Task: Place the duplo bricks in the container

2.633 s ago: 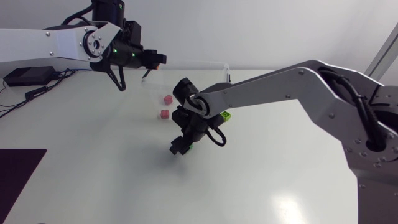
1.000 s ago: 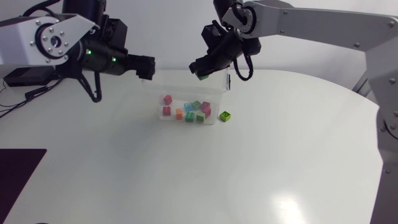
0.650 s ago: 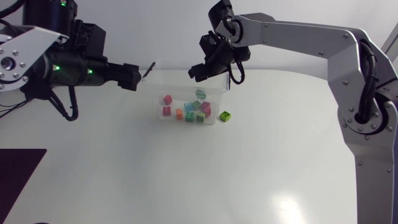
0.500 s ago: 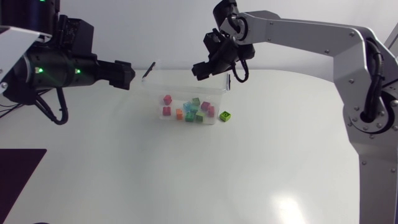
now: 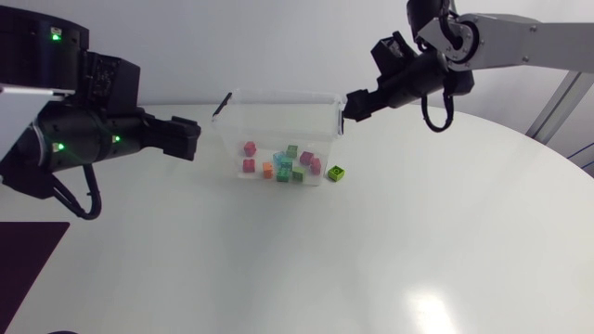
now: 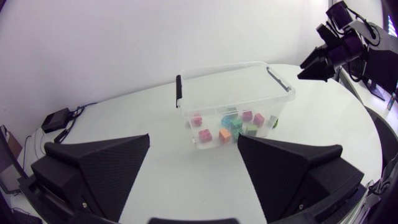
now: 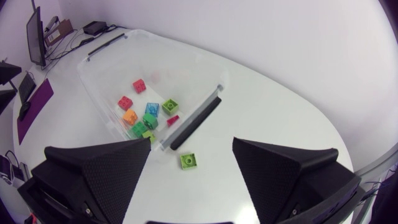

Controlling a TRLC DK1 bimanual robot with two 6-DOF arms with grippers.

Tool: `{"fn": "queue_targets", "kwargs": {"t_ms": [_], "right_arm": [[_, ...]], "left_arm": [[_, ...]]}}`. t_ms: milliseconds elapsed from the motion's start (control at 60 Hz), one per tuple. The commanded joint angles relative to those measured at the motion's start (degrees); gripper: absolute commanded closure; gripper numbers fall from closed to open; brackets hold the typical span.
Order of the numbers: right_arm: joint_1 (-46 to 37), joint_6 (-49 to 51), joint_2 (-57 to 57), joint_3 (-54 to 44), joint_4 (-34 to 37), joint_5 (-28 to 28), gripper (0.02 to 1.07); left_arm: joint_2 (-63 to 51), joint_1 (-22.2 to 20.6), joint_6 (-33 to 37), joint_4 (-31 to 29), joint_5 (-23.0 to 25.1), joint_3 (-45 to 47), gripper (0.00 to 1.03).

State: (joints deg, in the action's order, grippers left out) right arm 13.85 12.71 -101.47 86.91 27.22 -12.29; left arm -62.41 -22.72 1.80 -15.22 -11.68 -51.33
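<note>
A clear plastic container with black handles stands at the back middle of the table. Several coloured duplo bricks lie in it. One lime green brick lies on the table just outside its right end. My right gripper hangs open and empty by the container's right handle; in the right wrist view the lime brick lies ahead of its fingers, beside the handle. My left gripper is open and empty left of the container; the left wrist view looks at the container between its fingers.
A dark mat lies at the table's left front edge. A small black box with cables sits at the far left rear. The white tabletop stretches in front of and to the right of the container.
My right gripper opened over the container, the green brick it held dropped in, and the arm swung to the right. My left arm drew back to the left.
</note>
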Motion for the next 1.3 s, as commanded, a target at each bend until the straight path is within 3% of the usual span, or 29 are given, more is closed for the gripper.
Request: {"fn": "queue_targets", "kwargs": {"t_ms": [0,283,633,1283], "right_arm": [[-1.72,2.41,0.40,-5.18,-1.73,-1.15,0.11],[-3.91,6.19,-4.79,-13.09,-10.44,-3.35,0.11],[-2.86,7.94,-14.90,-12.91,-18.26,-4.49,0.11],[-0.93,8.12,-22.89,-9.75,-22.83,-6.87,0.16]], "left_arm": [[1.42,-1.10,0.83,0.99,-1.59,2.55,0.05],[4.67,-1.36,2.24,2.65,-3.35,7.21,0.05],[7.83,-1.80,2.59,3.01,-4.05,10.20,0.05],[9.06,-2.50,2.68,4.15,-5.19,12.04,0.05]]}}
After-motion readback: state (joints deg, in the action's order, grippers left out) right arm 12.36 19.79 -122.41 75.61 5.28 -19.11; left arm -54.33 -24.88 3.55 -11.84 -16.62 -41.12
